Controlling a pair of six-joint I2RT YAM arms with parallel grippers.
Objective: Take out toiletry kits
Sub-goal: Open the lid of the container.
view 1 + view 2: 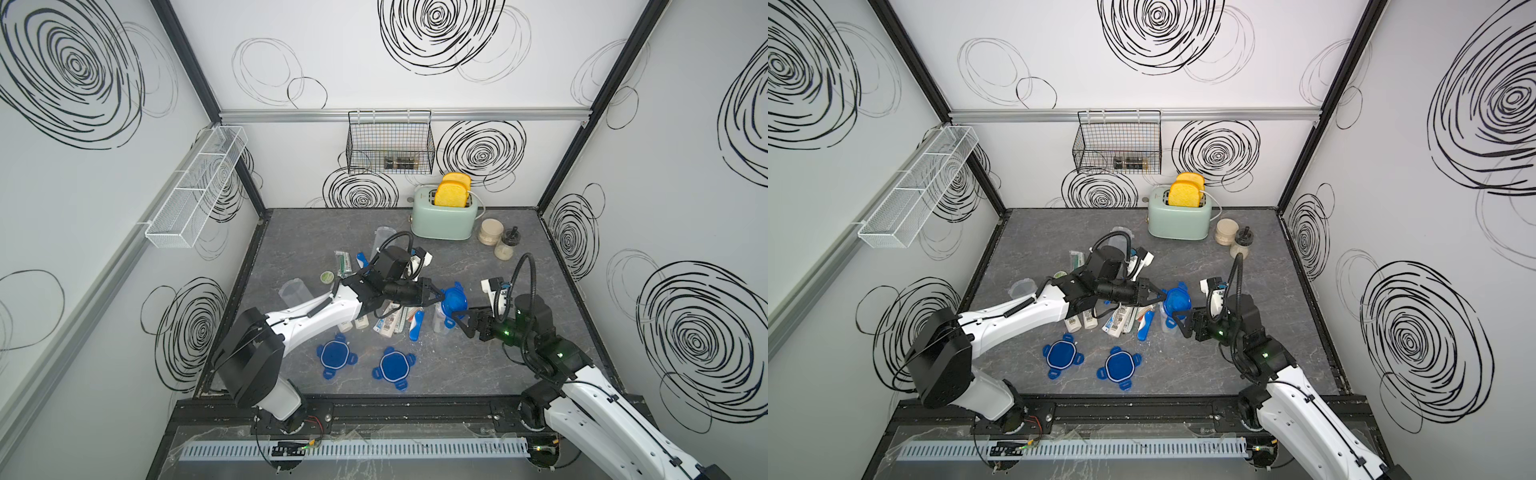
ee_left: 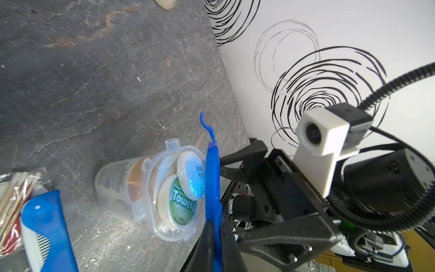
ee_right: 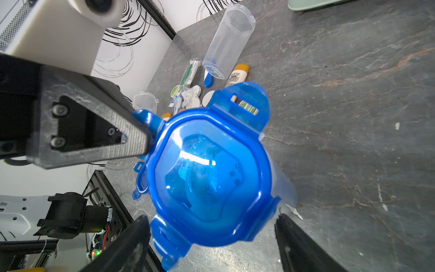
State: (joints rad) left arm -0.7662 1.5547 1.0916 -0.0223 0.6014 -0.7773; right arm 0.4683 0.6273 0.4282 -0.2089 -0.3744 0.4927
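Prying third jar (image 1: 439,323) open: left gripper (image 1: 440,297) clamped on lid (image 1: 454,299), right gripper (image 1: 459,321) gripping jar; we count two kits (image 1: 395,322) out, one left.

Grey marbled table (image 1: 498,365). Back: mint toaster (image 1: 444,218), with a beige jar (image 1: 491,231) and grinder (image 1: 506,246) just right of it. Centre: pile of cream bottles (image 1: 360,322), tubes (image 1: 384,326), swab packet (image 2: 16,188) and blue comb (image 2: 47,230). Full jar (image 1: 439,320) sits just right of the pile. Left of centre: green sachet (image 1: 343,262), round tin (image 1: 327,276), empty jar (image 1: 384,239) on its side, second empty jar (image 1: 295,293) nearer the left edge. Front: two blue lids (image 1: 334,355), flat, side by side, not touching.
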